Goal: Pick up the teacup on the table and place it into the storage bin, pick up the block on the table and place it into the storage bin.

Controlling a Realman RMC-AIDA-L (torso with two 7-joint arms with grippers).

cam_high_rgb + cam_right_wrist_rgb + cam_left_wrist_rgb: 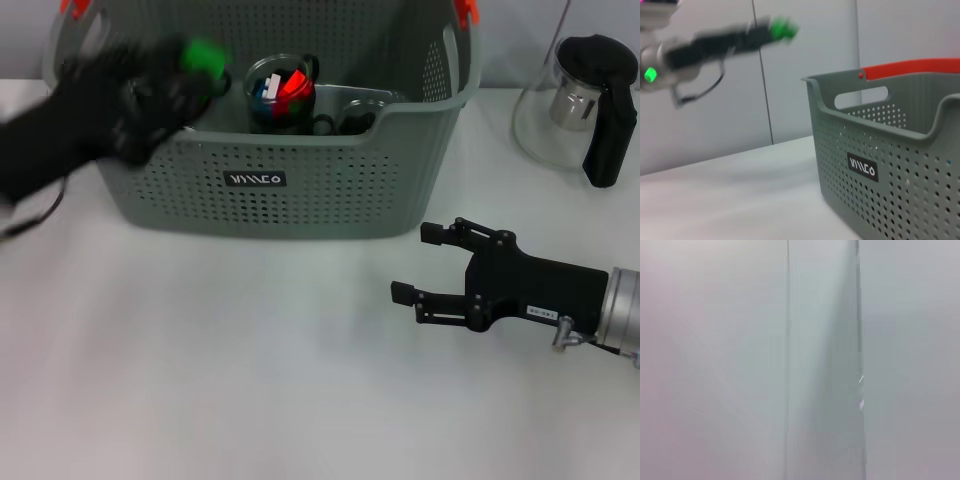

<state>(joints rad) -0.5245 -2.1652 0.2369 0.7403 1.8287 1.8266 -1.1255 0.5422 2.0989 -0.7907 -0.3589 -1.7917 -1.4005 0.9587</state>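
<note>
Left gripper holds green block over left end of bin, teacup already inside bin, right gripper low over table near bin front, jaws wide, empty.

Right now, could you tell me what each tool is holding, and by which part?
The left tool, blurred above the storage bin, carries a green block at its tip; the exact grip point cannot be told. The right tool is open and holds nothing.
</note>
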